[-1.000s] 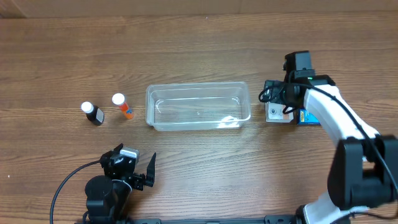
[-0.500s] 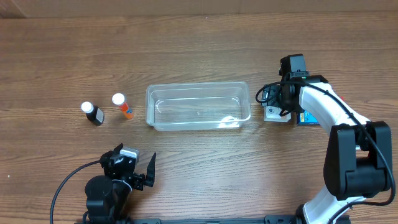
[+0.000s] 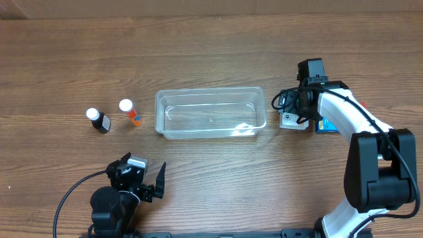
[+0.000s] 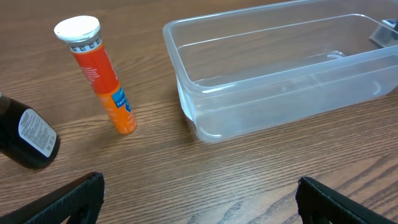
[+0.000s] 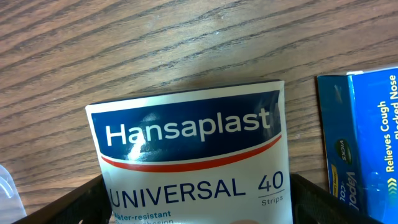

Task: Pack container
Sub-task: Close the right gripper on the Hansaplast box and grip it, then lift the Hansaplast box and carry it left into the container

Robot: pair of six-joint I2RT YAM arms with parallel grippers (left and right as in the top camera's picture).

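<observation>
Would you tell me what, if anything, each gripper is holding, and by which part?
The left gripper holds nothing. The right gripper straddles the white-and-blue Hansaplast plaster box across its two side edges; whether it grips cannot be told.

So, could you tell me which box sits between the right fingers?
The white Hansaplast box; the blue Vicks box lies beside it, outside the fingers.

Brown wood-grain table fills the overhead frame. Dead centre sits the clear container. Left of it, 2 white-capped items stand near each other: orange tube and dark bottle. Right of the container lies a Hansaplast box, with a blue Vicks box just beside it.
</observation>
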